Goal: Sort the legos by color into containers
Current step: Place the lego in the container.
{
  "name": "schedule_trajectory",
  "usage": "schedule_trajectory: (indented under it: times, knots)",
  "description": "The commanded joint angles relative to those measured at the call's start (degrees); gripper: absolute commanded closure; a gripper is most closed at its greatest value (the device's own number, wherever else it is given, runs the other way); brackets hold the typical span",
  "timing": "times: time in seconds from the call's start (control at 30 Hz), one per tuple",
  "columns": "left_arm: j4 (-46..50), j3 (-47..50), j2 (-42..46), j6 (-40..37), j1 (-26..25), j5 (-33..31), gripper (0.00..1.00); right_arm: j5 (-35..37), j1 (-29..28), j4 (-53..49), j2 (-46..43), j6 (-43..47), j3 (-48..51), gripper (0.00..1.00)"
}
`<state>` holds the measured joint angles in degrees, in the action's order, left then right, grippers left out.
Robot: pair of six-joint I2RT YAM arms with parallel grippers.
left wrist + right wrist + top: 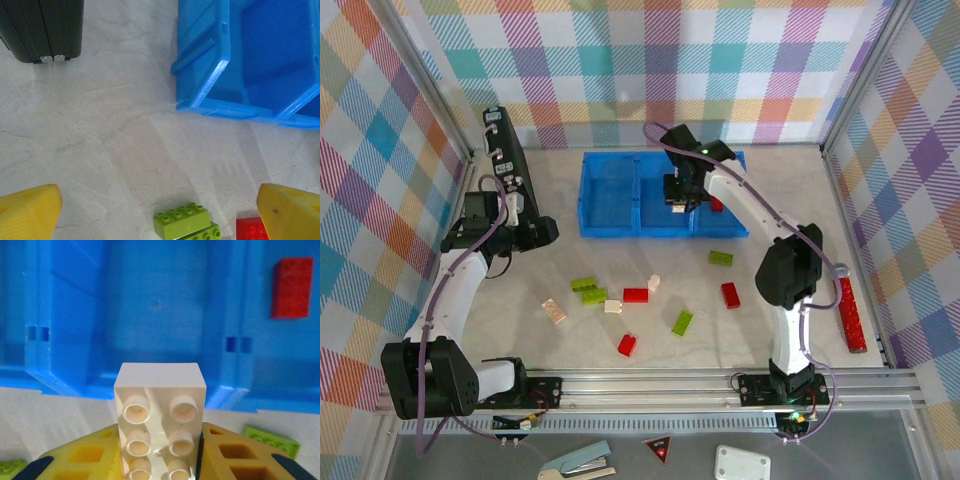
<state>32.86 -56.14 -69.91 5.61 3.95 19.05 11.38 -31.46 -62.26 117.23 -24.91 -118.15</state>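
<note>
The blue tray (610, 228) lies at the back middle of the table, with one red brick (716, 204) in its right compartment. My right gripper (677, 203) hangs over the middle compartment's near part, shut on a cream brick (160, 410) whose studs face the camera. The right wrist view has the tray (155, 305) below and the red brick (292, 287) at upper right. My left gripper (536, 234) stands open left of the tray, above bare table. Its yellow fingertips (27, 212) frame two lime green bricks (182, 222) and a red one (252, 229).
Loose bricks lie on the table's middle: green (588, 290), red (635, 295), cream (554, 311), red (627, 345), green (682, 322), red (730, 294), green (721, 258). A black upright device (508, 160) stands at the back left. A long red bar (850, 315) lies by the right wall.
</note>
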Motion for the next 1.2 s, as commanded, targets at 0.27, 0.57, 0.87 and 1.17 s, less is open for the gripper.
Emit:
schedule_trajectory:
  times: [0.27,0.57,0.87,1.17]
  knots:
    - [-0.4,-0.4,1.4,0.8,1.0,0.2,0.00,-0.3,-0.5,0.9,13.3,1.7,-11.7,0.65]
    - [-0.8,-0.1,1.8,0.9,1.1,0.5,0.00,3.3,-0.1,2.5,22.3,0.7,-17.6,0.65]
    - [-0.8,-0.2,2.1,0.8,1.1,0.6,0.00,2.9,1.0,6.9,26.9,-0.1,-17.6,0.65]
    - [-0.6,-0.2,1.9,0.6,1.0,0.3,0.00,4.4,1.3,8.9,29.2,-0.1,-17.8,0.62]
